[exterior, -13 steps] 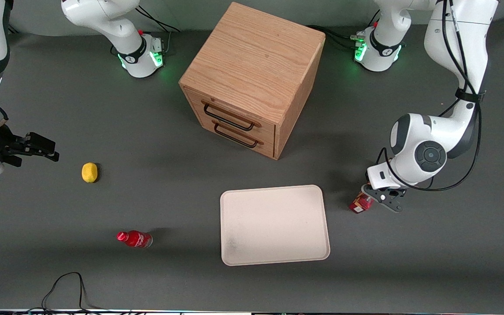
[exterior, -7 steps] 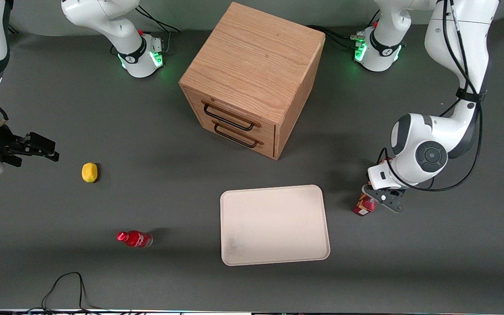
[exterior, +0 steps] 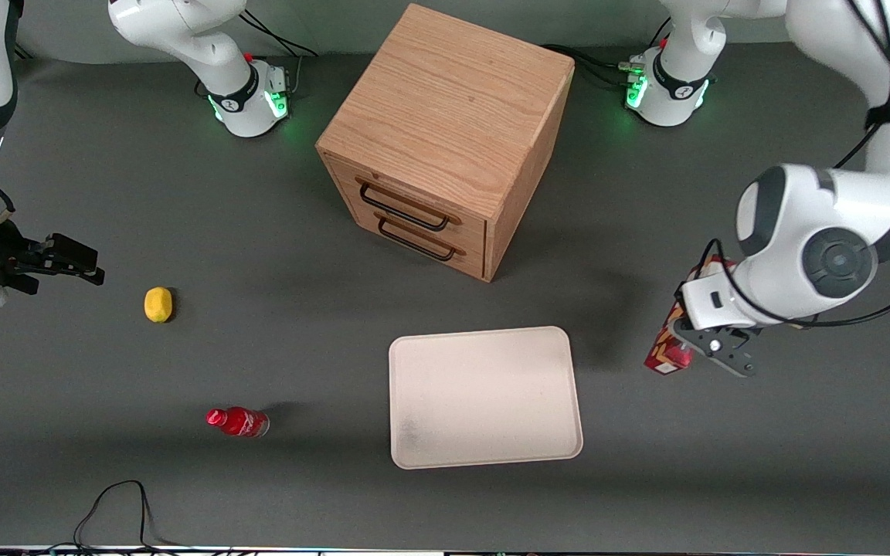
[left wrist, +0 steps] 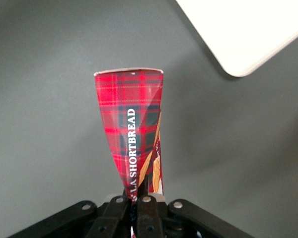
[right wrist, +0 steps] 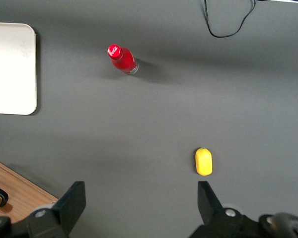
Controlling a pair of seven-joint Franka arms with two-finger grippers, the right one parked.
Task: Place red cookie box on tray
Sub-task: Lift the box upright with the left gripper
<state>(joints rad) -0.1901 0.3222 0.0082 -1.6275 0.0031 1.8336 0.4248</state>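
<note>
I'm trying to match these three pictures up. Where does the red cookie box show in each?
Front view: cookie box in the gripper, off the table, beside the tray.
Left wrist view: box fills the middle, pinched at one end.
Right wrist view: not in it.
Shared landmark: the tray.

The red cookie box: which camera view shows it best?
The left wrist view: the red cookie box fills it, clamped in the pincer, lettering readable. The front view shows only parts of it under the arm. The right wrist view does not show it.
</note>
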